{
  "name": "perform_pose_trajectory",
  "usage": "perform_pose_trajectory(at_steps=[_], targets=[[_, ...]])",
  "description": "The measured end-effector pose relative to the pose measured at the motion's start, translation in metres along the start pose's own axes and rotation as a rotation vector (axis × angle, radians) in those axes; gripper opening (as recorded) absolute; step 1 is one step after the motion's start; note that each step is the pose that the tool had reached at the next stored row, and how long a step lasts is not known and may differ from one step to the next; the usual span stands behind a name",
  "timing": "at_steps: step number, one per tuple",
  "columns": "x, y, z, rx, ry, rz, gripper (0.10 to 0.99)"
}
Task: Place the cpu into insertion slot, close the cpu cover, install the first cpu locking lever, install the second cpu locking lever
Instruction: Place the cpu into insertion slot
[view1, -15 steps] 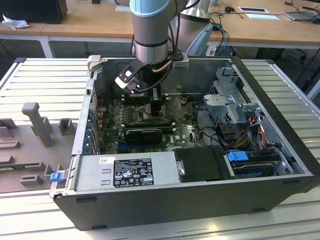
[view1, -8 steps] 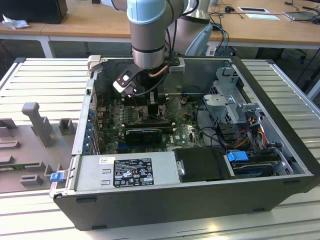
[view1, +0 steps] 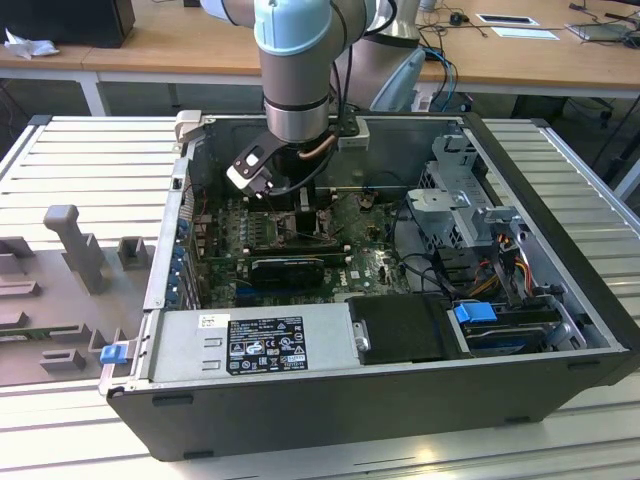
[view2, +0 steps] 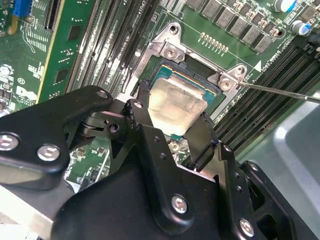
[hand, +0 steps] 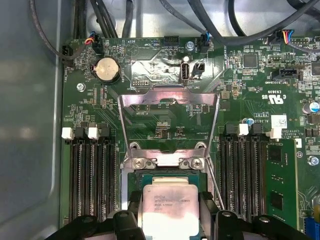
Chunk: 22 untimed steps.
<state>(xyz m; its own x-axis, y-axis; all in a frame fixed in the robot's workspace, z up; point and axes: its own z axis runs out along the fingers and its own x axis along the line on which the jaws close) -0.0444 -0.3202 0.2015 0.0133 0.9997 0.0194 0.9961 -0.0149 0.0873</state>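
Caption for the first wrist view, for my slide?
Gripper holds cpu at slot; cover stands open.

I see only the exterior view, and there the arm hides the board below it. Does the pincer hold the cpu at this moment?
Observer: Yes. In the second wrist view the pincer is shut on the cpu, gripping it from two opposite sides.
Operator: Where is the chip with respect to the socket?
Observer: It is right over the insertion slot. I cannot tell whether it is fully seated.
Operator: And is the cover open or closed?
Observer: In the first wrist view the cpu cover is swung open, standing up from the board beyond the slot, with no part of it over the chip.
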Motion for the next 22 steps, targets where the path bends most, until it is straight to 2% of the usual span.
perform_pose_trajectory(at_steps=[5,6,18,22], targets=[[0.0000,0.0000,0.0002,0.000,0.0001,0.000,0.549],[0.0000,0.0000,0.0003,0.000,0.0000,0.000,0.616],[0.0039,0.0008,0.0005,0.000,0.0013,0.000,0.616],[0.0040,0.0014,-0.0059,0.000,0.0013,0.000,0.616]])
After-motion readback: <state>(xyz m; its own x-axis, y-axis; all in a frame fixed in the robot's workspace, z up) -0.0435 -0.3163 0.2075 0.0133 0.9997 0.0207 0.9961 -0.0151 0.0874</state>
